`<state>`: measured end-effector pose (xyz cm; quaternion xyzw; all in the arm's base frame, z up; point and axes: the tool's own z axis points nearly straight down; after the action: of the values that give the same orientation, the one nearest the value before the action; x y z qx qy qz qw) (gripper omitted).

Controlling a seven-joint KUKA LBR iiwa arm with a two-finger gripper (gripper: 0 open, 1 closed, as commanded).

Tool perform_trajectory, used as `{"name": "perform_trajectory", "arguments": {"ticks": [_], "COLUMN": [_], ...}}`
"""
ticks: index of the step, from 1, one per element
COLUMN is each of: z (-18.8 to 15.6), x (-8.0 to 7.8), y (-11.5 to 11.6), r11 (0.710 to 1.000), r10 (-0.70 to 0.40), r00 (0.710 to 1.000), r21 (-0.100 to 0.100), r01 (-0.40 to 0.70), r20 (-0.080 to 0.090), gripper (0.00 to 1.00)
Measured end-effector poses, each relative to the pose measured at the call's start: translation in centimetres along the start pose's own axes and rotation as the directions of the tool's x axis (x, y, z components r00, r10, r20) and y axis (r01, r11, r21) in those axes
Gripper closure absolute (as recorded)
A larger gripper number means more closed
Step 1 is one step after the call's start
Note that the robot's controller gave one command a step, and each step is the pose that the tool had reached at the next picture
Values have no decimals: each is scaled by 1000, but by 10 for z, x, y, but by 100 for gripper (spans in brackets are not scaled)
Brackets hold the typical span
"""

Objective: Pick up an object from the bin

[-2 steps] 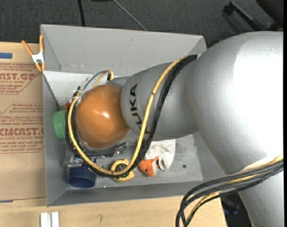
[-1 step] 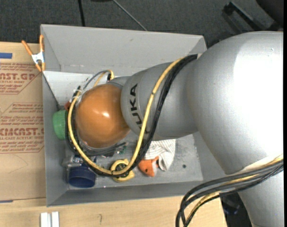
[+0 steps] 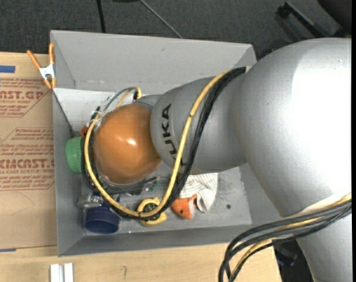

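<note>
Arm (image 3: 295, 134) reached in from the right of the view, across the grey bin (image 3: 154, 57), with its wrist end down over the left half of the floor. The orange dome cover (image 3: 122, 143) on the wrist sat over what was below it, so the gripper (image 3: 124, 188) state could not be told, apart or together.

A yellow cable (image 3: 190, 140) and a black one beside it ran along the arm's last link and looped round the cover's left and lower edges.

Things nearest the wrist end:
- Green round thing (image 3: 74, 155): at the cover's left edge, partly tucked under it, near the bin's left wall.
- Small grey metal piece (image 3: 90, 200): just below the cover's lower left edge.
- Blue cup-like piece (image 3: 100, 220): in the bottom-left corner, just under the grey piece. Touching it or not could not be told.
- Yellow ring-shaped piece (image 3: 147, 207): by the wall at the bottom of the view, right of the blue piece, partly crossed by the cable loop.
- Small orange toy-like piece (image 3: 184, 207): right of the ring, against the lower edge of a crumpled white cloth (image 3: 202, 188).
- The cloth lay partly under the arm's link.

Which thing the gripper was over could not be told. The green thing and the grey piece lay closest to the cover.
</note>
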<state>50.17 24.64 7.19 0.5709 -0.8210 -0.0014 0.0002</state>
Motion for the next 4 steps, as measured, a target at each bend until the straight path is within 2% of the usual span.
{"name": "perform_trajectory", "arguments": {"ticks": [4], "z": [-46], "x": [0], "y": [2], "r11": [1000], "r10": [1], "r00": [1000], "r21": [-2], "r01": [-1], "r20": [-2], "gripper": [100]}}
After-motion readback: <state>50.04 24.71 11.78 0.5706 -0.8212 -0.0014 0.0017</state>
